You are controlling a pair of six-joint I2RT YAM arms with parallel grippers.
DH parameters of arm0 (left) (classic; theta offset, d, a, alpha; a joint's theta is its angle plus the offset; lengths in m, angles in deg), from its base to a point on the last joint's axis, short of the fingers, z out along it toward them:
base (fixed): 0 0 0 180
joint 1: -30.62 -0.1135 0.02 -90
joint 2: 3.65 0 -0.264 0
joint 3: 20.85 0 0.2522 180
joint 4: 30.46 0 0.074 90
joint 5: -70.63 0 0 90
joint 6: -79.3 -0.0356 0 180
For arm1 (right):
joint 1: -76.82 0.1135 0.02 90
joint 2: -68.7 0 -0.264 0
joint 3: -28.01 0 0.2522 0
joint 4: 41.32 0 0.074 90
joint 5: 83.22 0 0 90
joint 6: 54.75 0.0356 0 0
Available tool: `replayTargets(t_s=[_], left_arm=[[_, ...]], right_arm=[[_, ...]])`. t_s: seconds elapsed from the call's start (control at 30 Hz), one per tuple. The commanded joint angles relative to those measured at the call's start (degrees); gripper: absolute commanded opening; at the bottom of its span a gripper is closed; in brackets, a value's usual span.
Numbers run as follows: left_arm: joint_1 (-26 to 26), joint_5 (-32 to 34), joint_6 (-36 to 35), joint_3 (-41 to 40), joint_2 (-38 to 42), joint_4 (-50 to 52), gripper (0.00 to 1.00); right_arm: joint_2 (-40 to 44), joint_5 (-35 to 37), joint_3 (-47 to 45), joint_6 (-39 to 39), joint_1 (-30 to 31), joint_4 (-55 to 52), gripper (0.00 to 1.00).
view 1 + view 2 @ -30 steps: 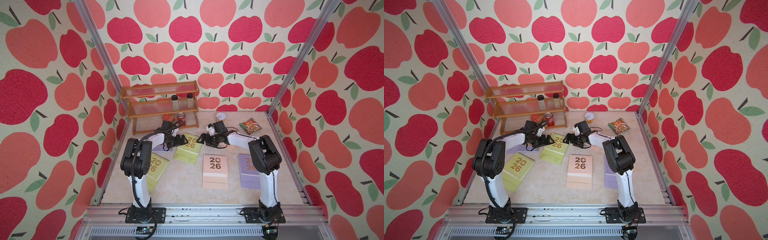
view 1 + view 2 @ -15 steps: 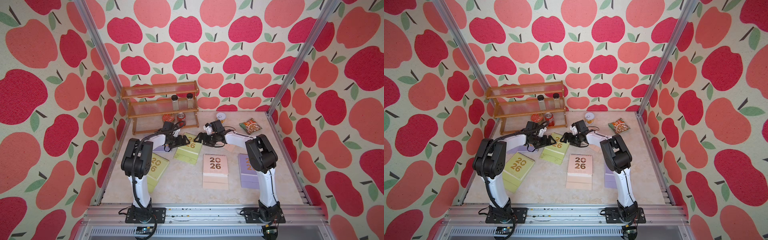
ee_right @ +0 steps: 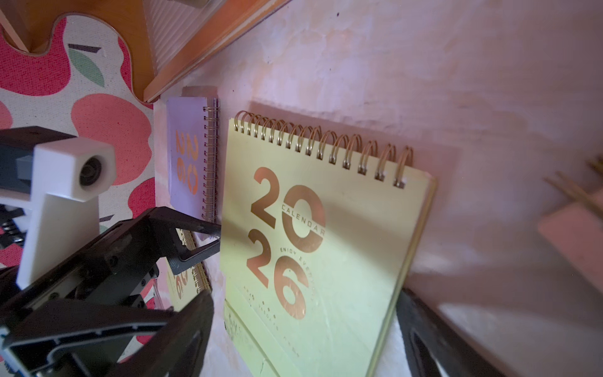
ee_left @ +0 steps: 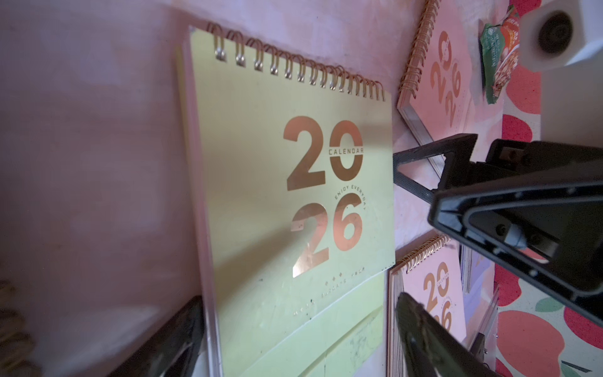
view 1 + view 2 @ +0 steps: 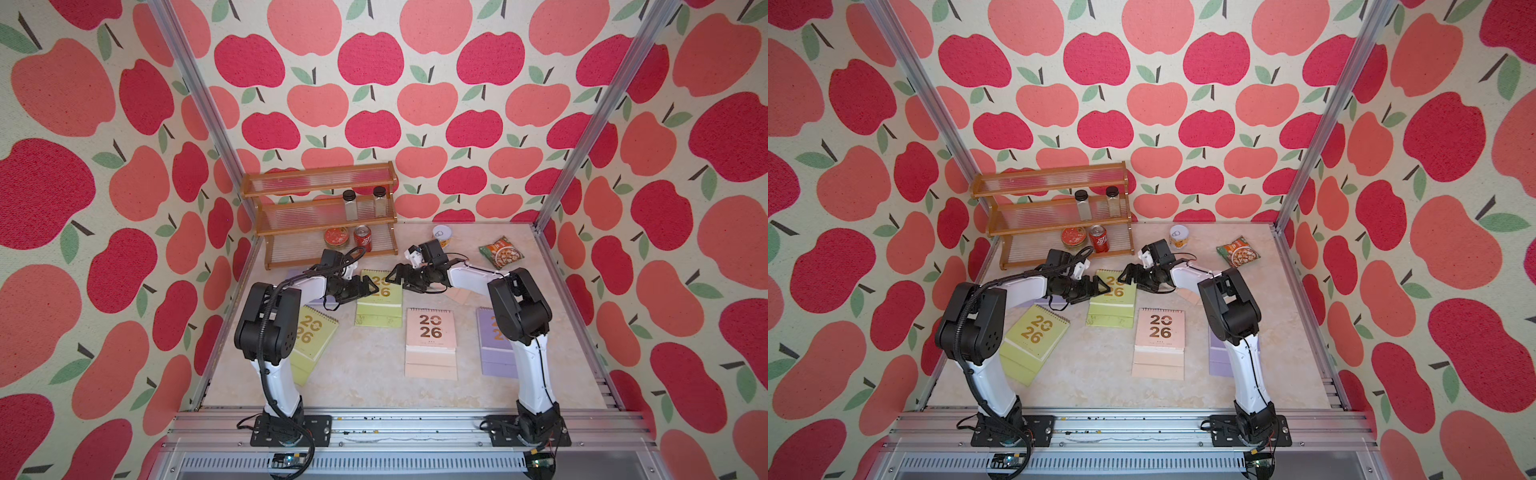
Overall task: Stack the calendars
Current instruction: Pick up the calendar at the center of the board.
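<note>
Left pincer (image 5: 366,288) and right pincer (image 5: 397,279) both spread, at either side of a yellow-green calendar (image 5: 382,305) flat on the table (image 5: 365,374) mid-frame, wooden rack (image 5: 320,191) upper centre holding two jars (image 5: 350,205), a red can (image 5: 362,237), perhaps a tin (image 5: 336,237)

All six flat on tabletop (image 5: 365,374), spiral-bound, gold "20 26" on covers.

- Centre yellow-green calendar (image 5: 380,309): approx 12 o'clock of mid-tabletop, square-on, coil twd 12.
- Left yellow-green calendar (image 5: 318,332): 8 o'clock, turned clockwise, partly hidden.
- Front pink calendar (image 5: 430,332): 5 o'clock, square-on, fully in view.
- Front lilac calendar (image 5: 496,361): 4 o'clock, approx half hidden.
- Rear lilac calendar (image 3: 189,156): 10 o'clock, coil edge just beside centre one.
- Rear pink calendar (image 4: 437,75): 2 o'clock, skewed.
</note>
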Motion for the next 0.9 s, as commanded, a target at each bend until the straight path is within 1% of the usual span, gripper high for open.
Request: replayTargets(t_s=[0.0,0.33,0.47,0.63,0.8,0.83,0.87], left_arm=[[-0.4,-4.5,0.6,-0.1,4.1,-1.2,0.88],[-1.1,-6.9,1.8,-1.6,6.4,-3.3,0.86],[-1.2,-8.1,1.5,-1.9,6.9,-3.5,0.77],[-1.2,-9.3,0.9,-2.3,7.2,-3.4,0.63],[-1.2,-9.6,0.5,-2.2,7.3,-2.9,0.53],[-1.2,-9.7,0.4,-2.1,7.4,-2.8,0.51],[-1.2,-9.9,0.3,-2.1,7.2,-2.6,0.46]], right_arm=[[-2.0,-2.0,-0.4,1.1,1.3,-1.1,0.89],[-1.9,-3.2,-0.7,1.7,1.3,-0.1,0.88],[-2.1,-3.6,-0.8,1.8,1.3,0.6,0.88],[-2.1,-4.6,-1.0,1.9,1.3,1.9,0.87],[-2.0,-5.0,-1.3,1.8,1.2,2.4,0.87],[-1.9,-5.1,-1.4,1.7,1.3,2.5,0.87],[-1.8,-5.3,-1.4,1.6,1.3,2.6,0.87]])
